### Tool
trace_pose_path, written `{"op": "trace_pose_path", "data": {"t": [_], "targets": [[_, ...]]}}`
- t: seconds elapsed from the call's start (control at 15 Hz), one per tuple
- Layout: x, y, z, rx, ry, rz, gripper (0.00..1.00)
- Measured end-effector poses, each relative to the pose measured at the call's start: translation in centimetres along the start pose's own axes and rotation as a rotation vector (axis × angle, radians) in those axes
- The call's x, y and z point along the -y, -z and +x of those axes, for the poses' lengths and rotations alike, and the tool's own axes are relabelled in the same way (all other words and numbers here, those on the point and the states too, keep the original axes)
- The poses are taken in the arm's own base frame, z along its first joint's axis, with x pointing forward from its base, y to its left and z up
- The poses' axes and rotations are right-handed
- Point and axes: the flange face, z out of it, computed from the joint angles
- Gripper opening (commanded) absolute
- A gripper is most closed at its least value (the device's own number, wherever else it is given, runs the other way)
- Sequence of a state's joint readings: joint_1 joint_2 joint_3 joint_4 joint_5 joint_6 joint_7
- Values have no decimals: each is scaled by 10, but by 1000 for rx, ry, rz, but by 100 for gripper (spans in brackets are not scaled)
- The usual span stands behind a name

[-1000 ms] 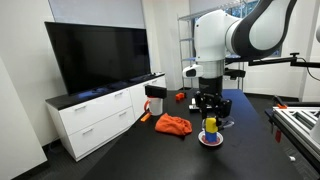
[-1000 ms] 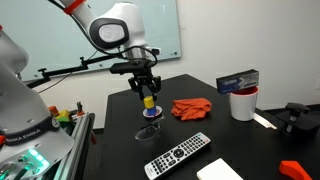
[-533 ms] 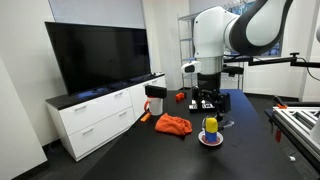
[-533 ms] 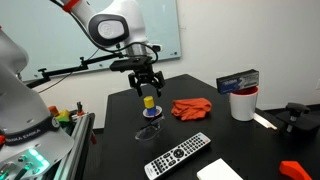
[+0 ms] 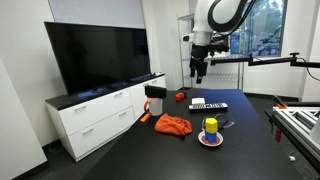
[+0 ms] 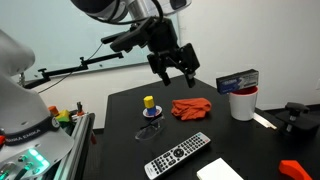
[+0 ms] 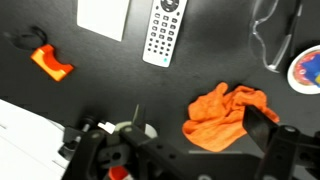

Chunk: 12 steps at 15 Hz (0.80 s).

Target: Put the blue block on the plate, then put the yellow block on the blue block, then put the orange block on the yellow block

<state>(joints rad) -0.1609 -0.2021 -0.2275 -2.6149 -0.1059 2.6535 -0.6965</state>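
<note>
The yellow block (image 5: 210,125) (image 6: 148,101) sits on the blue block (image 6: 150,112), which rests on the plate (image 5: 210,141). In the wrist view part of the plate shows with the blocks on it, at the right edge. A small orange block (image 6: 291,168) (image 7: 50,63) lies apart on the black table. My gripper (image 5: 199,68) (image 6: 175,65) hangs high above the table, off to one side of the stack. It is open and holds nothing. In the wrist view the gripper (image 7: 200,130) stands over a crumpled orange cloth (image 7: 228,115).
The orange cloth (image 5: 172,125) (image 6: 191,107) lies beside the plate. A remote (image 6: 178,154) (image 7: 163,35), a white sheet (image 6: 218,171), a white mug (image 6: 242,103) and a box (image 6: 239,80) share the table. A pair of clear safety glasses lies by the plate.
The gripper has opened and let go of the yellow block on the blue block. It has risen high and swung away, over the orange cloth.
</note>
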Motion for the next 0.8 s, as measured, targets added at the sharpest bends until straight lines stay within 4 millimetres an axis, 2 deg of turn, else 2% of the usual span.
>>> {"op": "trace_pose_path", "data": {"t": [0.13,0.27,0.6,0.8], "targets": [[-38,-6,-6,14,-111,-27,100],[-67,-27,-4,46,-214,-42,100],[-130,-100,25,124,-422,-73,100],[-171,-128,43,144,-529,-93,100]]}}
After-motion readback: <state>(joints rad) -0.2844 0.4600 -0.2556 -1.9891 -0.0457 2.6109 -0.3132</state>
